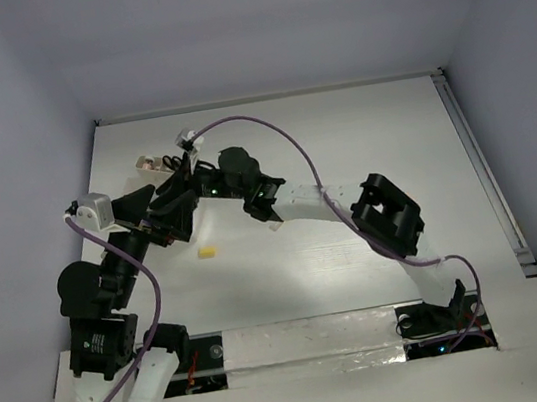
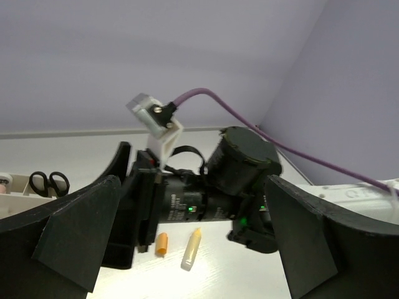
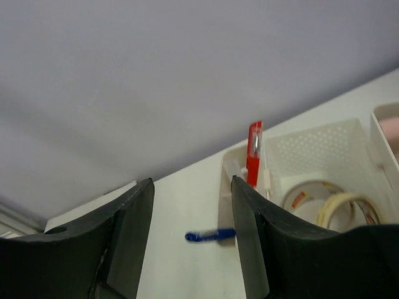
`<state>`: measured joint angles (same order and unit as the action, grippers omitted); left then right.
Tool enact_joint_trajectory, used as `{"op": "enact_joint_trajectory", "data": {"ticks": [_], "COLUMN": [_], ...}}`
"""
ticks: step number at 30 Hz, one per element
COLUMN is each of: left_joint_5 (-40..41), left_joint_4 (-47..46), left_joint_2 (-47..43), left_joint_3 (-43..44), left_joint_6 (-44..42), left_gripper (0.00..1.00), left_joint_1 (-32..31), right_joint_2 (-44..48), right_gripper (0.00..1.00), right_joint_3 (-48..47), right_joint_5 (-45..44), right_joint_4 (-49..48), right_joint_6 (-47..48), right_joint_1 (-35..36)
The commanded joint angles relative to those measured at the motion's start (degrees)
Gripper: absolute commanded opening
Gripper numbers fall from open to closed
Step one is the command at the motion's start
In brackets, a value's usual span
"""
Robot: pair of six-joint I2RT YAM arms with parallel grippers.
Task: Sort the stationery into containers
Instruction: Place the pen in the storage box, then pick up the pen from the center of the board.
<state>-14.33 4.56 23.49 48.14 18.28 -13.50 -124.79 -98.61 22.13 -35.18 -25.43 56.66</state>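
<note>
Red pen [image 3: 254, 152], tape rolls [image 3: 324, 199] and black-handled scissors [image 2: 48, 182] already sit in the whitish divided box [image 3: 324, 140] at the far left of the bench [image 1: 359, 127], so sorting looks well along. A blue pen [image 3: 211, 235] just beside the box, an orange stick [image 2: 162, 243] and a cream stick [image 2: 191, 249] lie on the bench unsorted. The right tool [image 3: 192, 187] and left tool [image 2: 193, 187] both gape, empty.

Looks past the gripper [image 3: 192, 187], parted and holding nothing. Finds a blue pen [image 3: 211, 235] flat on the table [image 3: 181, 205] beyond the gap; ahead-right, a white box [image 3: 324, 146] holding an upright red pen [image 3: 254, 152] and two tape rolls [image 3: 312, 196].
</note>
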Motion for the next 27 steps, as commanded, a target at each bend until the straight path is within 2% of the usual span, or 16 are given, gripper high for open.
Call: {"op": "enact_joint_trajectory", "data": {"ticks": [1,2,5,6,7,8,9,11,12,14,15,16,17,19,24,27], "left_joint_5": [0.0,-0.3,-2.4,-3.0,-4.6,-5.6,-6.6,-9.6,-10.7,-13.3,-14.1,-14.9,-15.6,-15.9,-16.0,-14.8], "left_joint_4": [-0.9,-0.8,-0.4,-0.3,-0.3,-0.2,0.0,0.5,0.5,-0.2,-0.8,-1.5,-1.8,-2.5,-1.8,-1.3], "left_joint_2": [0.3,0.5,0.7,0.8,0.9,0.9,1.1,1.4,1.4,0.5,0.2,-0.7,-1.2,-2.2,-3.7,-4.5], "left_joint_3": [2.1,2.0,1.1,0.6,-0.3,-0.8,-1.4,-3.3,-4.1,-6.9,-7.8,-8.7,-10.4,-12.0,-13.1,-13.2], "left_joint_6": [0.4,0.2,-0.5,-0.8,-1.3,-1.7,-2.0,-2.5,-2.4,-1.9,-1.1,-0.9,-0.6,-0.5,-0.6,-0.5], "left_gripper": [0.99,0.99,0.99,0.99,0.99,0.99,0.99,0.99,0.99,0.99,0.99,0.99,0.99,0.99,0.99,0.99], "left_joint_1": [0.1,0.1,0.1,0.1,0.1,0.1,0.1,0.1,0.1,0.1,0.1,0.1,0.1,0.1,0.1,-1.1], "right_joint_2": [8.3,10.2,18.2,20.3,24.3,26.2,27.9,32.5,33.6,35.9,36.1,36.0,35.4,33.9,26.4,22.1], "right_gripper": [0.59,0.58,0.41,0.31,0.10,0.03,0.00,0.00,0.03,0.26,0.53,0.63,0.69,0.79,0.82,0.82], "right_joint_3": [7.9,10.5,22.3,25.0,29.4,31.1,32.6,35.1,35.2,35.3,35.2,35.0,34.6,34.2,28.1,24.6], "right_joint_5": [-5.1,-6.5,-12.3,-13.7,-17.3,-18.9,-20.8,-26.9,-29.4,-35.2,-36.9,-39.9,-40.8,-41.2,-40.9,-40.2], "right_joint_4": [-0.7,-0.9,0.1,2.5,7.3,7.3,13.0,19.0,27.0,36.2,39.7,42.4,46.1,48.3,55.5,56.7], "right_joint_6": [2.8,3.4,2.3,1.8,0.7,0.5,0.4,1.4,1.5,1.6,1.5,1.0,-0.2,-1.3,-3.1,-4.2], "right_joint_1": [0.5,-0.1,-1.9,-3.2,-3.8,-4.5,-5.1,-5.7,-5.7,-5.7,-5.7,-6.4,-7.5,-9.0,-11.0,-11.0]}}
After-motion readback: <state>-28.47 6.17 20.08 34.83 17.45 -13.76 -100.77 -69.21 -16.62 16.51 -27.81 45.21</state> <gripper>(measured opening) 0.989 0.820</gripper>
